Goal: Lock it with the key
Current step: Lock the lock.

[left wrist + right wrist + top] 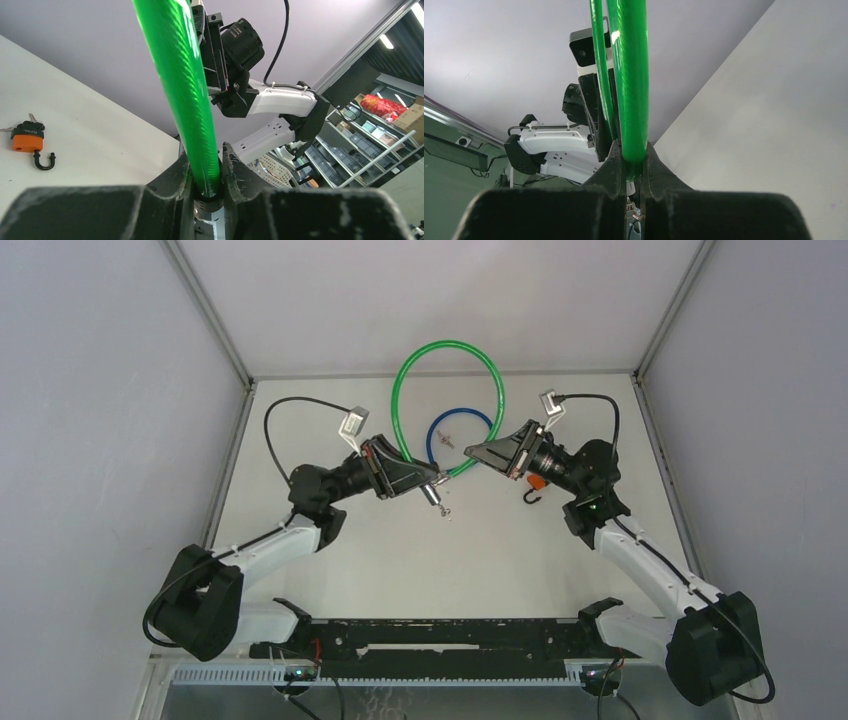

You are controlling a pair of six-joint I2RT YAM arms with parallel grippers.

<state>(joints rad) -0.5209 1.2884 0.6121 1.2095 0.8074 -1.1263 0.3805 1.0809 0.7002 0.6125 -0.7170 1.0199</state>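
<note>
A green cable lock (447,345) arches over the middle of the table. My left gripper (432,480) is shut on one end of it, just above its black and silver lock barrel (434,496). In the left wrist view the green cable (185,90) rises from between my fingers (235,170), with the black collar (210,206) below. My right gripper (470,452) is shut on the cable's other end (631,75), and its metal tip shows below the fingers (654,165). A small key bunch (445,438) lies inside a blue cable loop (460,416).
An orange padlock (537,483) with an open black shackle lies on the table under my right wrist; it also shows in the left wrist view (27,142) with keys beside it. The enclosure walls stand close at left, right and back.
</note>
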